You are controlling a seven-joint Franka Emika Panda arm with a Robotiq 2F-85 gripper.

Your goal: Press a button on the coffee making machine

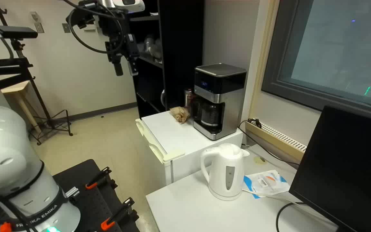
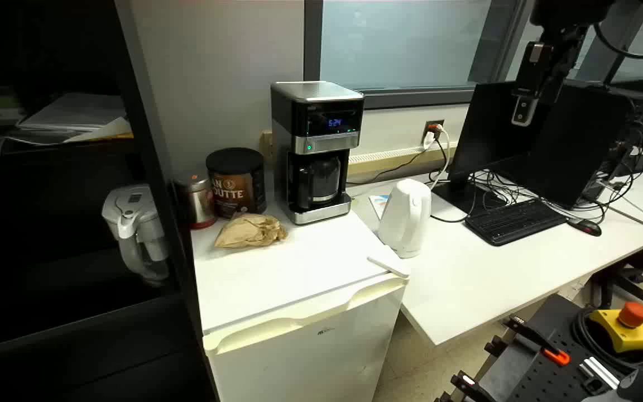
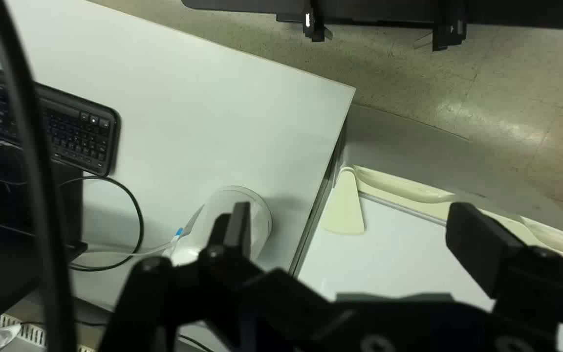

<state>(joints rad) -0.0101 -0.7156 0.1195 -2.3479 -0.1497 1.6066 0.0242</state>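
Observation:
The coffee making machine is a black boxy drip coffee maker (image 1: 221,84) with a silver-grey band, standing upright on the small white fridge (image 1: 172,133). In an exterior view the coffee maker (image 2: 327,142) shows a lit blue clock display, a small green-lit button (image 2: 309,147) on its band and a dark glass carafe (image 2: 321,178). It is out of the wrist view. My gripper (image 1: 126,68) hangs in the air, higher than the machine's top and apart from it. In the wrist view my gripper (image 3: 352,215) has its fingers wide apart with nothing between them.
A white kettle (image 1: 227,174) stands on the desk beside the fridge. A brown paper bag (image 2: 250,230), a coffee can (image 2: 236,187) and a metal canister (image 2: 201,204) stand beside the machine. A black shelf (image 1: 182,54) and a monitor (image 1: 343,167) flank the area.

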